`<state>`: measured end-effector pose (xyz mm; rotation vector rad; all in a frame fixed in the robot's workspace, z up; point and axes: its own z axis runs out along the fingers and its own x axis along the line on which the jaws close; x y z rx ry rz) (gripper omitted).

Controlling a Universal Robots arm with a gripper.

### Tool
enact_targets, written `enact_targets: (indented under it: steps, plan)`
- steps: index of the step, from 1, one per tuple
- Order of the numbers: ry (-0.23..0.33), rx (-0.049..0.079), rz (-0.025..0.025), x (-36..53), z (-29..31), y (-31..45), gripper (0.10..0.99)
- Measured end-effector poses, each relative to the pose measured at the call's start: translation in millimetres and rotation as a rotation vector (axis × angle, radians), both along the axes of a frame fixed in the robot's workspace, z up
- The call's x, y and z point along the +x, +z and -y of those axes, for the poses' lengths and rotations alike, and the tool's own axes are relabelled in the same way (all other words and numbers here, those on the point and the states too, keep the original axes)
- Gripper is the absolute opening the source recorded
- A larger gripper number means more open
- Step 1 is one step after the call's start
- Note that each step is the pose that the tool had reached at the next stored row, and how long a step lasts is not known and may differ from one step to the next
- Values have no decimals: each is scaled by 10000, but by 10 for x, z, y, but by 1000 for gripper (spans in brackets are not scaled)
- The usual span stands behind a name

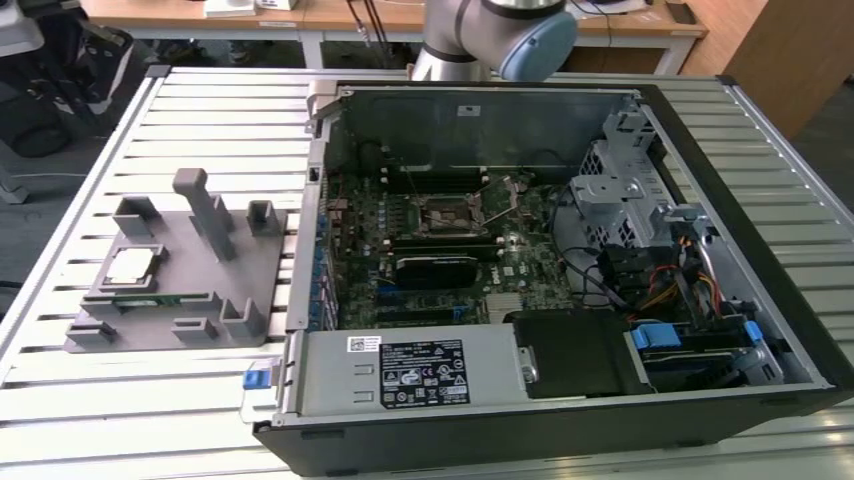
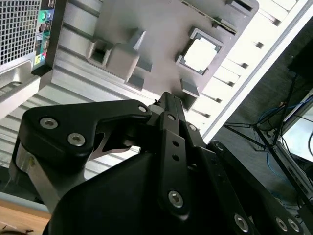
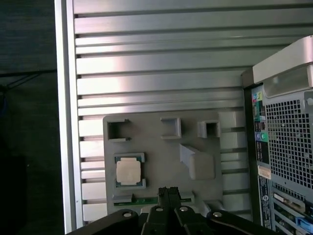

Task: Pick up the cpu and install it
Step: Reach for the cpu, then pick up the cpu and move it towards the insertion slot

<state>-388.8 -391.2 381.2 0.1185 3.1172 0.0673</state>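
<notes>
The cpu lies flat with its pale silver top up in a recess of the grey holder, which stands on the slatted table at the exterior view's left of the open computer case. Both wrist views look down on the cpu from well above. My gripper hangs high over the holder's edge, its black fingers pressed together with nothing between them. The socket on the motherboard stands with its frame raised.
A green memory stick lies in a slot of the holder beside the cpu. Grey posts rise from the holder. The case wall, drive cage and cables surround the motherboard. My arm stands behind the case.
</notes>
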Motion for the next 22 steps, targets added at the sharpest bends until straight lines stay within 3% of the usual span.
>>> enact_targets:
  steps: [9,16,19,22]
  plan:
    - [1,1,-33,-350,-9,-27,106]
    - [2,5,-57,-564,-30,-51,106]
    - [2,7,-58,-591,-31,-67,106]
    - [1,4,-106,-592,-31,-83,106]
